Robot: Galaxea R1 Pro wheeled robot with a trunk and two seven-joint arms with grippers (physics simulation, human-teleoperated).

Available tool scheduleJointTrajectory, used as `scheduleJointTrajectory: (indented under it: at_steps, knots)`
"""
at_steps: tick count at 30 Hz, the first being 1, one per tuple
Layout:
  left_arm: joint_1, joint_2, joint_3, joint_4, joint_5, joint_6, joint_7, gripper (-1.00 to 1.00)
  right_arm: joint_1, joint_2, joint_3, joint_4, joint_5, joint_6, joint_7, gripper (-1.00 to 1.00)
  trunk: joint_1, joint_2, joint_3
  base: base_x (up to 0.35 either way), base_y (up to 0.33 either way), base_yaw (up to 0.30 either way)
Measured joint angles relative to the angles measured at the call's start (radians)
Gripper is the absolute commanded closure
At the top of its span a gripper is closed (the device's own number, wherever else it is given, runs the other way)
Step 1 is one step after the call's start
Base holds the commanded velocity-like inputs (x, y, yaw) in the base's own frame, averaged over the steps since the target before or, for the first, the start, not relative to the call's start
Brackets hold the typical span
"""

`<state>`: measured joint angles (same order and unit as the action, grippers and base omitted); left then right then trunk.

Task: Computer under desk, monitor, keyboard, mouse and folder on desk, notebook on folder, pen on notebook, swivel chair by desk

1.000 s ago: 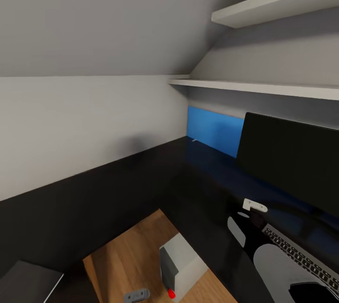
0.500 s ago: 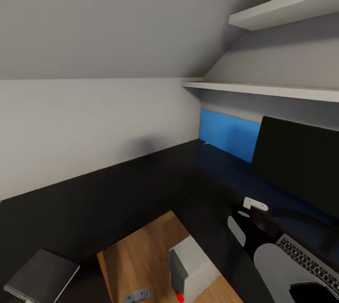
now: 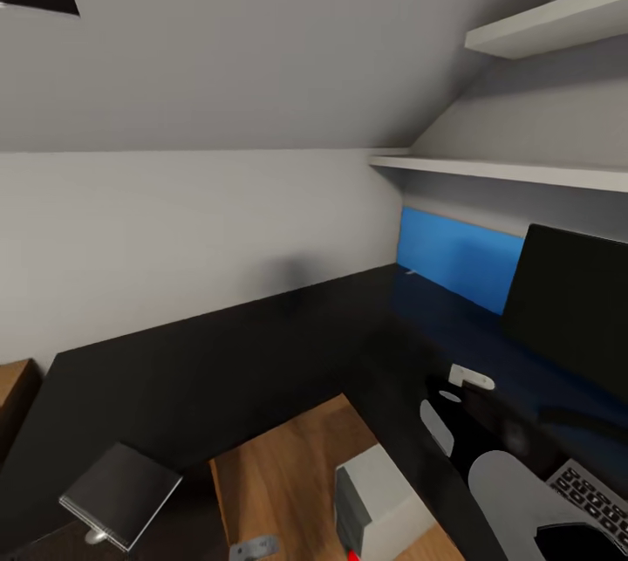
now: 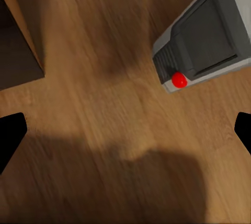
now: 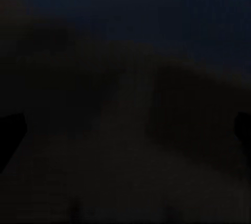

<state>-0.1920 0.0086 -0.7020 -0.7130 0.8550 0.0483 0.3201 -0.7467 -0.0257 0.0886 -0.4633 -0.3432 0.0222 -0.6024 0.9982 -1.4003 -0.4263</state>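
Since the earlier frame the head view has panned left. The notebook point(image 3: 122, 494) is now seen whole at the bench's point(image 3: 218, 360) left end. Both hands are spread, the left hand point(image 4: 125, 130) over the floor near the computer point(image 4: 206, 33).

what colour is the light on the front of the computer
Red, on the grey computer; the light shows best in the left wrist view.
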Motion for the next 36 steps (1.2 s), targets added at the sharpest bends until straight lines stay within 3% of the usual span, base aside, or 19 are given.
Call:
scheduleJointTrajectory:
  at_steps: [36]
  knots:
    - [0.000,0.001,0.000,0.000,-0.002,0.000,-0.002,-1.00,0.000,0.001,0.003,-0.001,0.003,0.000,0.002,-1.00,0.000,0.000,0.008,0.000,0.000,0.269]
